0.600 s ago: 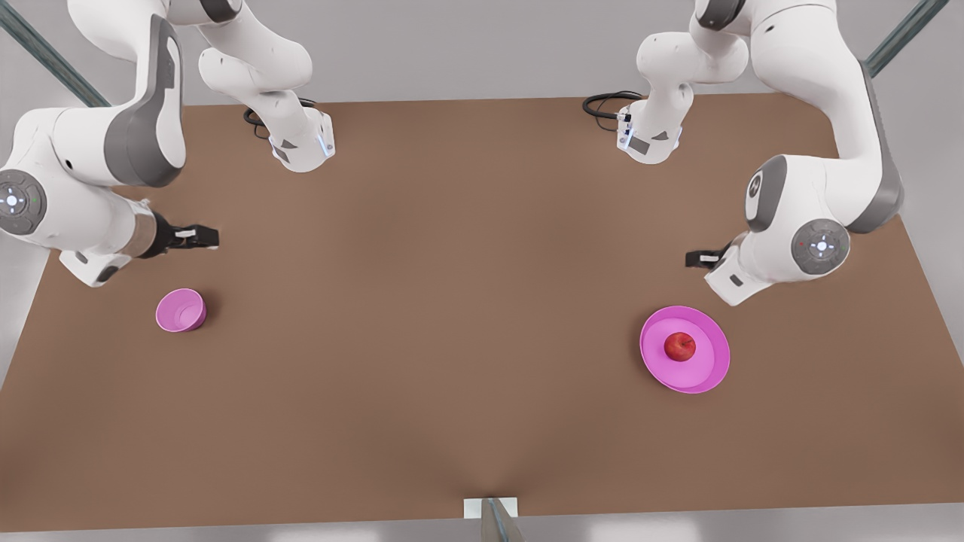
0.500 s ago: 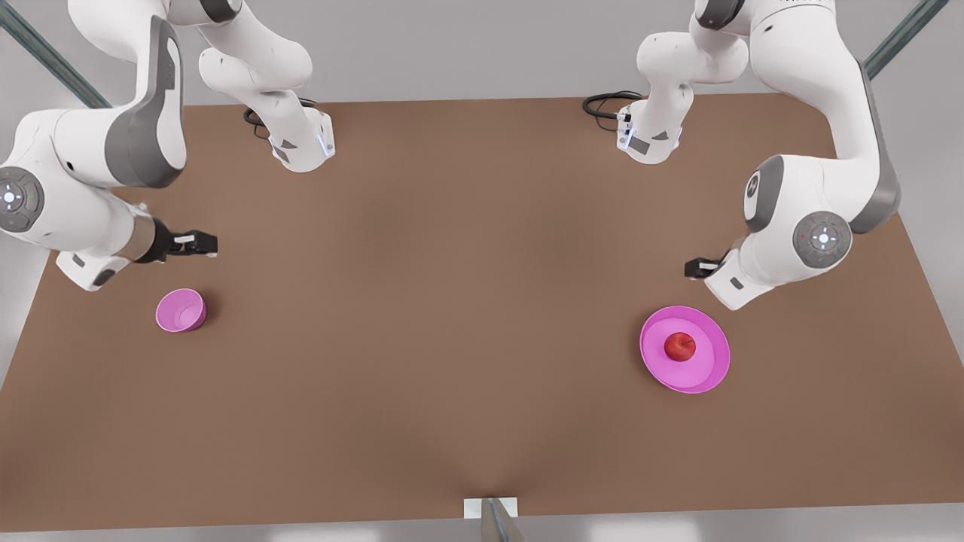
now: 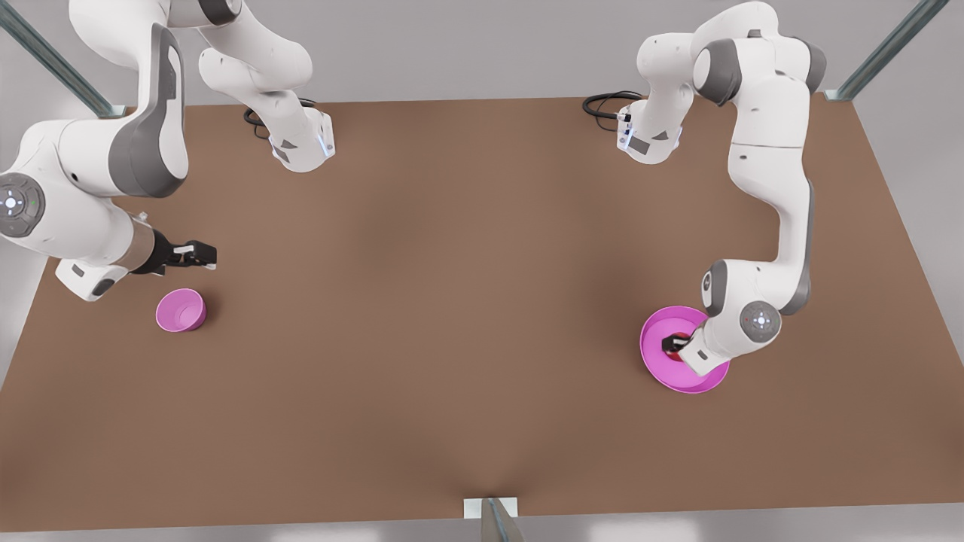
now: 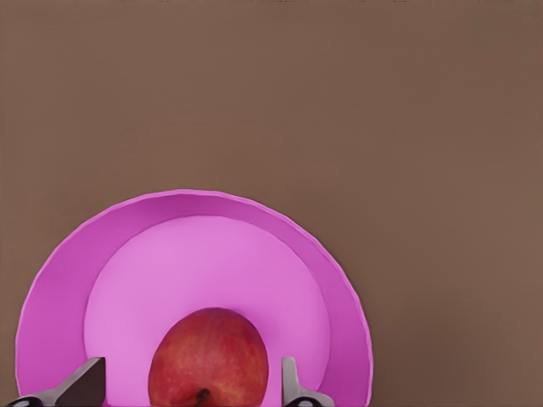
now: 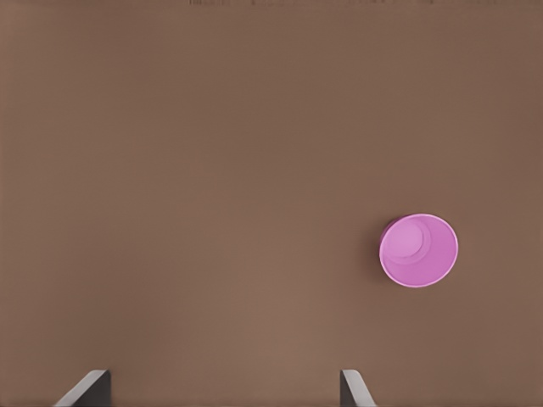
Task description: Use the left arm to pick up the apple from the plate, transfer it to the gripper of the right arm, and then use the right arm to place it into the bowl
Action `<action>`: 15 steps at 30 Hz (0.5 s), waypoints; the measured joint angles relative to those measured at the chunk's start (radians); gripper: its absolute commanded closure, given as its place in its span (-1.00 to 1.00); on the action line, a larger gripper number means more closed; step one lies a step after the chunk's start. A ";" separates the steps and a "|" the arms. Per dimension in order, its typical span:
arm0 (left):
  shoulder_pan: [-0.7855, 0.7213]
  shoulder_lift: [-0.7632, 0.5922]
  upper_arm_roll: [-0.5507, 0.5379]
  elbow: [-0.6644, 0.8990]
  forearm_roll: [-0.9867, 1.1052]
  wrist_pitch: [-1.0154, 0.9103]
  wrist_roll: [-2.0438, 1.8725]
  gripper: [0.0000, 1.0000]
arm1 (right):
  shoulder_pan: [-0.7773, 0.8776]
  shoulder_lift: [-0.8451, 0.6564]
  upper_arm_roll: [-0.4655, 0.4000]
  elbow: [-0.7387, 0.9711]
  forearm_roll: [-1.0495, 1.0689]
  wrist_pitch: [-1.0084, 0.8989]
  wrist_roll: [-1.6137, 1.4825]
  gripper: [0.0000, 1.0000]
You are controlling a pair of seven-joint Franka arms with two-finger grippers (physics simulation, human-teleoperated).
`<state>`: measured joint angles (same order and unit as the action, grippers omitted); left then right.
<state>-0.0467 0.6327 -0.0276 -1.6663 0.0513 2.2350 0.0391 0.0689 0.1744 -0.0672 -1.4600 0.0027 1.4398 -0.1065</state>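
- The left gripper [image 3: 672,344] is reaching down over the plate [image 3: 681,380], fingers spread wide.
- The right gripper [image 3: 205,256] is hovering well apart from the plate, fingers parted.

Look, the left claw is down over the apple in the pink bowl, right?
Not quite. The left claw is down over the apple, but the apple sits on the pink plate, as the left wrist view shows. The bowl is across the table.

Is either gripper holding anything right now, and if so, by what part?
Nothing is held. The left gripper is open, its fingers on either side of the apple on the plate, gaps visible. The right gripper waits open near the bowl.
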 measured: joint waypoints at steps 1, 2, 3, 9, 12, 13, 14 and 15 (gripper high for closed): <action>0.002 0.003 0.000 -0.012 0.000 0.019 0.003 -1.00 | 0.001 0.001 0.000 -0.001 0.000 0.001 -0.002 -1.00; 0.004 0.005 0.000 -0.023 0.000 0.035 0.006 -1.00 | 0.002 0.001 0.000 -0.003 -0.001 0.002 -0.003 -1.00; 0.005 0.006 0.000 -0.034 0.000 0.048 0.009 -1.00 | 0.002 0.001 0.000 -0.005 -0.002 0.003 -0.004 -1.00; 0.005 0.012 0.000 -0.072 -0.001 0.095 0.022 -1.00 | 0.005 0.006 0.000 -0.010 -0.006 0.010 -0.011 -1.00; 0.006 0.020 0.000 -0.083 -0.001 0.105 0.028 -1.00 | 0.005 0.009 0.000 -0.010 -0.007 0.011 -0.014 -1.00; 0.006 0.023 0.000 -0.086 -0.001 0.108 0.029 -1.00 | 0.005 0.011 0.000 -0.011 -0.006 0.012 -0.016 -1.00; 0.007 0.024 0.000 -0.089 -0.001 0.110 0.031 -1.00 | 0.005 0.014 0.000 -0.010 -0.006 0.012 -0.017 -1.00; 0.010 0.024 0.000 -0.090 -0.001 0.112 0.032 -1.00 | 0.005 0.015 0.000 -0.010 -0.006 0.013 -0.019 -1.00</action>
<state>-0.0368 0.6570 -0.0276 -1.7566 0.0508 2.3467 0.0716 0.0736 0.1899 -0.0672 -1.4704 -0.0029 1.4524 -0.1253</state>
